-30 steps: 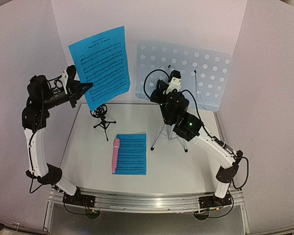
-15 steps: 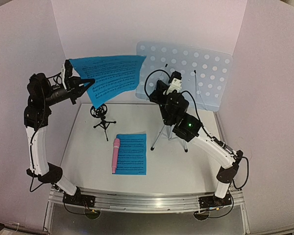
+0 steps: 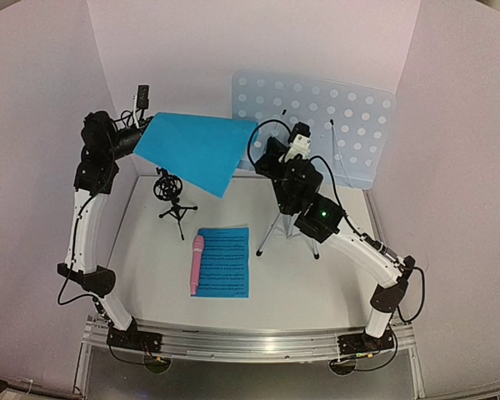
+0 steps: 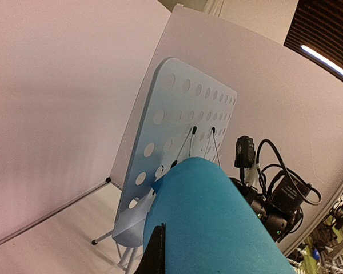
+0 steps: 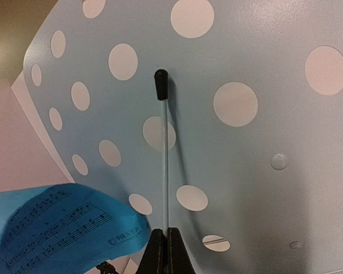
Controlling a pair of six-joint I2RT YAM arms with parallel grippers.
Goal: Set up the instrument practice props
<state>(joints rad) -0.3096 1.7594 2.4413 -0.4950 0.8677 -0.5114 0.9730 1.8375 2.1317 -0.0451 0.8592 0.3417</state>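
The left arm (image 3: 83, 225) climbs from its base at the near left edge, bends at a low elbow, rises steeply and turns its wrist to the right at the far left. The left gripper (image 4: 158, 254) is pressed together on the left edge of one blue music sheet (image 3: 192, 150), which hangs almost flat in the air, plain side up, reaching right as far as the stand's left edge.

The right arm (image 3: 350, 242) runs from the near right base, folds at its elbow and stretches far and left to the stand. The right gripper (image 5: 164, 245) is closed tight, pinching the foot of a page-holder wire (image 5: 164, 160).

There are two arms and one pale blue perforated music stand (image 3: 358, 125), upright on silver tripod legs at the far right of the table (image 3: 317, 283). It carries two black-tipped wires; the second wire (image 3: 337, 154) stands free to the right.

There are two sheets; the second sheet (image 3: 229, 262) lies flat near the middle, print up. One black tripod mic holder (image 3: 173, 196) stands far left of it, below the held sheet. One pink microphone (image 3: 197, 264) lies along the flat sheet's left edge, overlapping it.
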